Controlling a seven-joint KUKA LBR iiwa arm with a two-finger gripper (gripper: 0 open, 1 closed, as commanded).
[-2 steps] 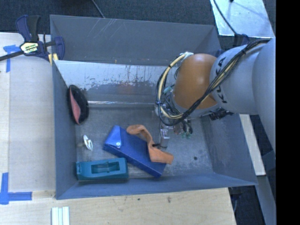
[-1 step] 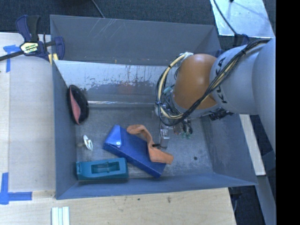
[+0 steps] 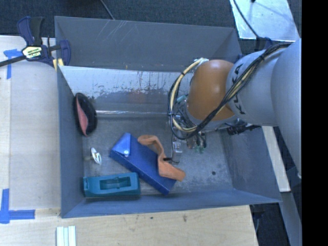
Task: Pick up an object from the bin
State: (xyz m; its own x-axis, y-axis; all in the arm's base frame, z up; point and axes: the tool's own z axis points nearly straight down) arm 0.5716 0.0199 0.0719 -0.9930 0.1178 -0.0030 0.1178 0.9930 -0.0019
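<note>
You see the gripper (image 3: pixel 177 155) beside the orange curved piece (image 3: pixel 154 142) at its 2 o'clock, atop the blue block (image 3: pixel 141 165); you cannot tell its grip.

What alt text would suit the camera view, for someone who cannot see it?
A robot arm's gripper hangs low in a grey bin, over an orange curved piece lying across a long blue block. A teal box, a small silvery thing and a black-and-pink oval lie further left.
</note>
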